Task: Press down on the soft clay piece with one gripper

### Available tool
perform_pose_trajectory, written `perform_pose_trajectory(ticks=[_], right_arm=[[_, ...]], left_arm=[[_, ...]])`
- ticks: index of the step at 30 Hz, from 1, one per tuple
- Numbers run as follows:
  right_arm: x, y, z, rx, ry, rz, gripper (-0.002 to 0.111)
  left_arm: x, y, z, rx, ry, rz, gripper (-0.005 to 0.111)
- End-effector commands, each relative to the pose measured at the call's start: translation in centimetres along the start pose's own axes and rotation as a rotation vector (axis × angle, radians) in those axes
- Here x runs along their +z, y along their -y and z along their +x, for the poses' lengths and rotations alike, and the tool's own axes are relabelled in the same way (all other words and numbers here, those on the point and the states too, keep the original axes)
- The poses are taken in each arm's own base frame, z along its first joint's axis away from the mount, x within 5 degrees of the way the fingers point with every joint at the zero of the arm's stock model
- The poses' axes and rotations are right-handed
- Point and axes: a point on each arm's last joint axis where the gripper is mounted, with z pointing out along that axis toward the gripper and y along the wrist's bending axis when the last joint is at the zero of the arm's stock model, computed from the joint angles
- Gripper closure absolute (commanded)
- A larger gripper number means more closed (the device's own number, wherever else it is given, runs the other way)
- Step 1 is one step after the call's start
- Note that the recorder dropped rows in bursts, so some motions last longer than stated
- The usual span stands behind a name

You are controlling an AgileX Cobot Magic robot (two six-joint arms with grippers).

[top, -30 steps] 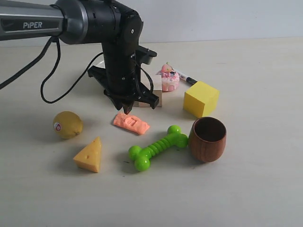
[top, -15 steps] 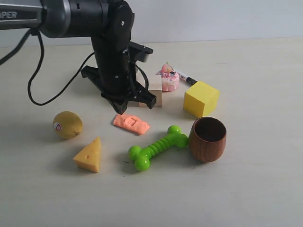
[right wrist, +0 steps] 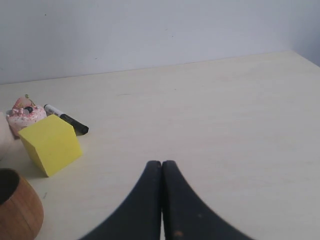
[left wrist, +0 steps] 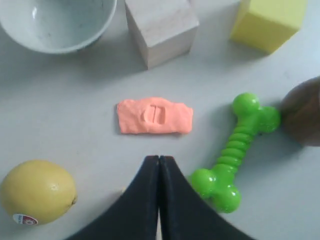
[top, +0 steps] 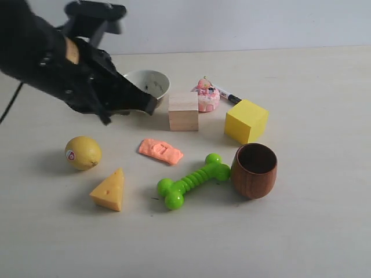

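The soft clay piece (top: 160,151) lies flat on the table between the lemon and the green bone toy. It is a salmon-orange slab, and the left wrist view shows a pressed dent in the middle of the clay piece (left wrist: 154,116). My left gripper (top: 151,105) is shut and empty. It hangs above the table, up and to the left of the clay, near the bowl, blurred by motion. In its own view the left gripper (left wrist: 159,159) points at the clay from a distance. My right gripper (right wrist: 161,163) is shut on nothing, over bare table; the exterior view does not show it.
Around the clay are a lemon (top: 83,152), a yellow cheese wedge (top: 109,190), a green bone toy (top: 193,179) and a wooden cup (top: 254,170). Behind it stand a wooden block (top: 183,111), a white bowl (top: 148,84), a pink cake toy (top: 207,97), a marker (top: 229,96) and a yellow cube (top: 246,120).
The left arm has lifted off the clay and swung up and to the left, uncovering the bowl and block. The clay stays where it was.
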Motion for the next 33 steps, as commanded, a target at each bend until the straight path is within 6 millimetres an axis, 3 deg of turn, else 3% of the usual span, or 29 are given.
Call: perform_pose_trajectory(ticks=[1,10,16,23,33], right_arm=[[0.0,0.0,0.1,0.002,0.005,0.004,0.108],[0.0,0.0,0.1,0.002,0.005,0.004,0.108],[0.0,0.0,0.1,0.002,0.005,0.004,0.108],[0.0,0.0,0.1,0.002,0.005,0.004,0.108],[0.0,0.0,0.1,0.002,0.005,0.004,0.108]], left_arm=[[-5.6,-0.4,1.6,-0.018,0.195,0.044,0.107],[-15.7,-1.6,5.1,-0.022,0.475,0.095,0.107],[-20.2,-2.6,7.6,0.023,0.583,0.064,0.107],[-22.9,-3.5,10.5,0.019,0.610,0.039,0.107],[-24.0,-4.2,11.1,0.068,0.685,-0.030,0.107]])
